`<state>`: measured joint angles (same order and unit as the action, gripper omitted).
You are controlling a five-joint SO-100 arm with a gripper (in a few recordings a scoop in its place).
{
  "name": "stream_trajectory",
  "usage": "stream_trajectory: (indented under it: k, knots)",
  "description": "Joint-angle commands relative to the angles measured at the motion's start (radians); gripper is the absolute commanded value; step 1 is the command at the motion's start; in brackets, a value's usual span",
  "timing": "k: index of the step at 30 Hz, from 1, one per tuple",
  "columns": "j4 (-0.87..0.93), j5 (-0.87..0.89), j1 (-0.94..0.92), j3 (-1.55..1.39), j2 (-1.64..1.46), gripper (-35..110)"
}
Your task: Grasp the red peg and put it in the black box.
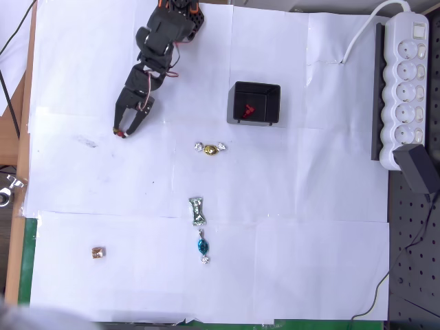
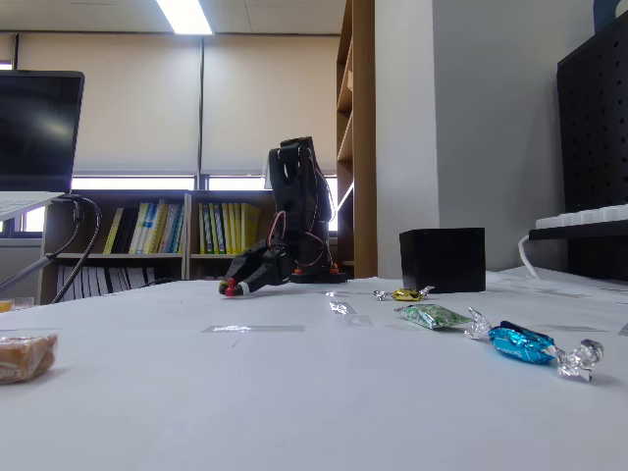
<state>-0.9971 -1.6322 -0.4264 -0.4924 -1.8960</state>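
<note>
The claw (image 1: 124, 130) is down at the paper-covered desk (image 1: 309, 206), in the upper left of the overhead view, with the black arm (image 1: 161, 41) stretching back to its base at the top edge. Its fingers are drawn narrow around a small red object at the tip, seemingly the red peg (image 1: 124, 135); in the fixed view the claw (image 2: 234, 287) sits low with its tip touching or just above the desk, and the red peg (image 2: 231, 289) shows as red dots at the tip.

Well to the right in the overhead view stands the black box (image 1: 256, 88), open-topped, with a bright red angular piece (image 1: 248, 110) lying inside it. In the fixed view the black box (image 2: 443, 259) stands right of the arm's base.

Below the box lies a gold-wrapped candy (image 1: 210, 148). Further down are a green-wrapped candy (image 1: 197, 211) and, just below it, a blue-wrapped candy (image 1: 203, 245), close together but apart. A small brown candy (image 1: 98, 253) lies alone at the lower left. A white power strip (image 1: 405, 82) runs along the right edge beside the desk.
</note>
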Motion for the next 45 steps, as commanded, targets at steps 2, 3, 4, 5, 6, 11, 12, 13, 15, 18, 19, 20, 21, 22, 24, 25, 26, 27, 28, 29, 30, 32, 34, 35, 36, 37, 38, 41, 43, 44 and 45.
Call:
stream_trajectory:
  k: [2,3,4,5,6,11,12,13,15,18,19,20,21,22,24,25,26,27,28,29,30,32,34,35,36,37,38,41,43,44,45]
  knots:
    - [0.448,0.046,0.031,-0.106,0.327,0]
    - [0.540,0.055,0.035,-0.129,0.368,0]
    - [0.632,0.067,0.040,-0.156,0.408,0]
    - [0.732,0.084,0.046,-0.195,0.443,0]
    - [0.844,0.103,0.051,-0.242,0.482,0]
    - [1.539,0.233,0.077,-0.624,0.526,0]
    - [1.595,0.250,0.084,-0.658,0.535,0]
    - [1.631,0.270,0.094,-0.675,0.555,0]
    - [1.758,0.305,0.112,-0.752,0.565,0]
    - [1.977,0.364,0.144,-0.899,0.561,0]
    - [2.023,0.390,0.156,-0.936,0.560,0]
    - [2.060,0.410,0.169,-0.962,0.560,0]
    - [2.100,0.430,0.184,-0.986,0.560,0]
    - [2.138,0.451,0.196,-1.006,0.560,0]
    - [2.212,0.483,0.222,-1.035,0.560,0]
    - [2.253,0.500,0.233,-1.054,0.557,0]
    - [2.298,0.514,0.247,-1.072,0.555,0]
    - [2.342,0.532,0.262,-1.095,0.551,0]
    - [2.379,0.557,0.281,-1.118,0.545,0]
    - [2.410,0.581,0.302,-1.138,0.541,0]
    - [2.436,0.607,0.327,-1.150,0.541,0]
    - [2.477,0.658,0.382,-1.172,0.540,0]
    - [2.502,0.710,0.446,-1.181,0.543,0]
    - [2.513,0.730,0.483,-1.181,0.546,0]
    - [2.519,0.753,0.520,-1.180,0.549,0]
    - [2.526,0.772,0.555,-1.178,0.552,0]
    - [2.530,0.793,0.594,-1.177,0.555,0]
    - [2.530,0.856,0.701,-1.173,0.561,0]
    - [2.530,0.888,0.772,-1.173,0.561,0]
    - [2.530,0.905,0.804,-1.178,0.558,0]
    - [2.530,0.920,0.834,-1.183,0.555,0]
